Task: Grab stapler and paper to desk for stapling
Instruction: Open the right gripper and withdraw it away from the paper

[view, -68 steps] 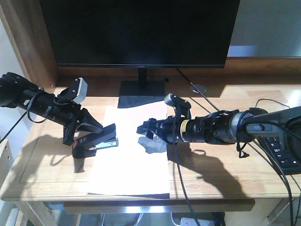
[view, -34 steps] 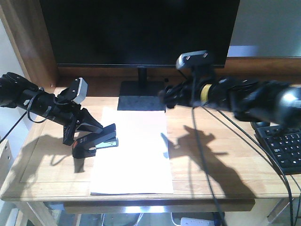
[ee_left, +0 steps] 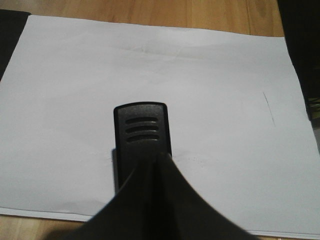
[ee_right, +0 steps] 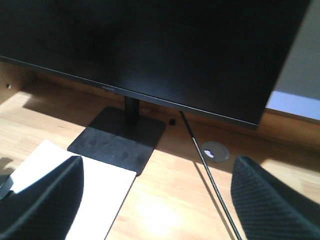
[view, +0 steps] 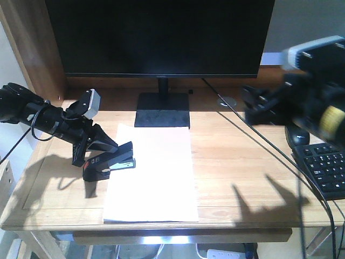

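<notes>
L jaws [view: 110,156] clamped on the stapler [view: 112,163], 1 only, black w/ red tab and small white label, text too small to read. Stapler sits at the left edge of the paper [view: 152,172], nose over the sheet; in the L wrist view its ribbed black nose [ee_left: 142,131] rests on the white. 1 sheet, flat on the counter [view: 242,178], near-centre, far end touching the monitor base [view: 162,110]. R jaws [view: 257,107] spread wide, nothing held, raised at far right, blurred; R wrist view shows both pads [ee_right: 42,200] well apart. 1 monitor [view: 160,36], logo on bezel unreadable. 1 keyboard [view: 329,171] at right edge. 1 cable grommet [view: 227,100] far side.
</notes>
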`<state>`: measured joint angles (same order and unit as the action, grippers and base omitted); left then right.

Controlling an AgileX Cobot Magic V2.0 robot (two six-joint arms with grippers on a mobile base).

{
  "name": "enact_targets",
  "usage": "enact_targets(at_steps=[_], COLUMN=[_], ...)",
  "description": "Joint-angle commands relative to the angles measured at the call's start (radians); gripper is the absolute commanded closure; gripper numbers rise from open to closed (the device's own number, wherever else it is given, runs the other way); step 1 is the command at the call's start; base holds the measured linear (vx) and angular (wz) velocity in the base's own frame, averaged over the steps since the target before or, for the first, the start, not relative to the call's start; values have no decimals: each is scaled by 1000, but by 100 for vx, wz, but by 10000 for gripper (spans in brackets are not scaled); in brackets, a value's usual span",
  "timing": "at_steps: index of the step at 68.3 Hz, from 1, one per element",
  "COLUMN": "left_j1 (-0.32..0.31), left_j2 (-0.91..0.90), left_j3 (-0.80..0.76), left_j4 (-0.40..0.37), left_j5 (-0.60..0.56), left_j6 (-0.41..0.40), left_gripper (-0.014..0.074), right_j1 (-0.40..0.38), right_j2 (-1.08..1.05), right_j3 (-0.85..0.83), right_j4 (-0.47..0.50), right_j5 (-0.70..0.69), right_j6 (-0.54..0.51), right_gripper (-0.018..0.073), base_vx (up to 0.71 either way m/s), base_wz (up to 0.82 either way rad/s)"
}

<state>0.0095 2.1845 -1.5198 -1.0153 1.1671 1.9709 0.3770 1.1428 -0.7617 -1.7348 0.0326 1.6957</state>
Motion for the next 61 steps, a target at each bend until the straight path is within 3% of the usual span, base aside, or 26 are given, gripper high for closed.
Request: enact_targets(at_steps=[1,29,39,49,61], left_j1=[-5,-5,-5,-5,-5], left_j2=[-59,-59,-59,-59,-59], left_j3=[-24,-24,-24,-24,-24], left_j4=[-55,-55,-55,-55,-55], left_j5=[38,38,38,38,38], left_j6=[-4,-4,-4,-4,-4], left_gripper=[603,603,603,603,603], right_j1=[-4,0,0,0,0], right_j2=[-120,-563,-711,-816,-908], right_j3=[49,332,409,485,534], right_j4=[-22,-22,-21,-21,-25], right_j5=[31,27,-33,-96,-80], right_j6=[3,12,23,23,22], right_gripper=[-8,-8,-8,-8,-8], base_vx=[0,0,0,0,0], base_wz=[0,0,0,0,0])
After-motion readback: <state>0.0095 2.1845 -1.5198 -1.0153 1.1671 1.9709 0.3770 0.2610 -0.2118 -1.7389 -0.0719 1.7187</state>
